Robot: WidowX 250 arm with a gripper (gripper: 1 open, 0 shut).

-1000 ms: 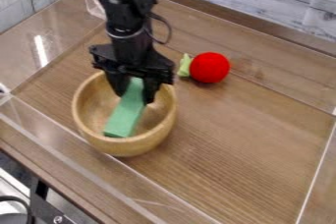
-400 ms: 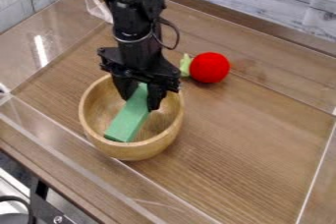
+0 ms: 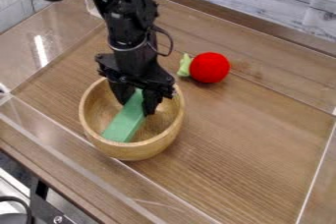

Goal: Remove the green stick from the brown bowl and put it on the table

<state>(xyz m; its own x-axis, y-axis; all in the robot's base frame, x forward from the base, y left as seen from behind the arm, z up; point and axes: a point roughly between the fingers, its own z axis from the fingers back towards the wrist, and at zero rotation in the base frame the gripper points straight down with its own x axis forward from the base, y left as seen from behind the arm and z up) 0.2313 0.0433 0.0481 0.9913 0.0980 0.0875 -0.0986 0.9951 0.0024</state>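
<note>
"Brown wood grain makes up the table [image 3: 243,154], and I see clear low walls along its edges. Where is the open room?"

"Mostly to the right of the bowl [image 3: 89,130] in the view, a broad bare stretch running down to the near edge. On the left the bowl sits near the clear wall, with only a narrow strip of wood between."

"Anything on the far side?"

"A red ball [image 3: 209,67], with a small yellow-green bit [image 3: 186,65] at its left. Both are on the wood, beyond the bowl and apart from it. Behind them lies more bare table, then pale boards past the edge."

"And inside the bowl?"

"Green stick [image 3: 125,127]. It lies at a slant, its near end low in the bowl, its upper end running up under the black gripper [image 3: 133,98]."

"How do the jaws stand?"

"They come down over the bowl with the stick's upper end between them, looking only a little apart. Whether they grip it firmly I cannot tell; the dark fingers hide the contact."
</note>
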